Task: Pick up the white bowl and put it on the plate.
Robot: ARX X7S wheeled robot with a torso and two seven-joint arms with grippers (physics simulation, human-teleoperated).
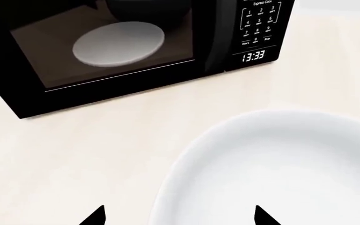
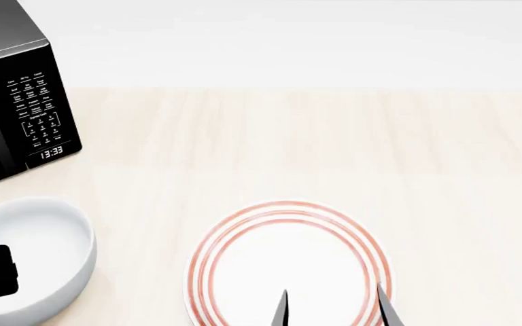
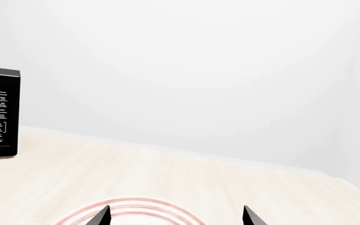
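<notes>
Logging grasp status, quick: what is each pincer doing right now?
Left pincer: open, straddling the white bowl's rim.
Right pincer: open, empty, above the plate.

A black box-shaped microwave oven (image 2: 11,95) stands at the far left of the pale wood-grain worktop (image 2: 298,142), close to the plain white wall (image 2: 288,41) behind it. Through its dark glass door a pale round turntable disc (image 1: 118,43) lies flat on the oven floor. To the right of the door sits a keypad of small white-lettered buttons (image 1: 259,21), and under it a white digital clock display (image 1: 253,56) reads 13:33.
</notes>
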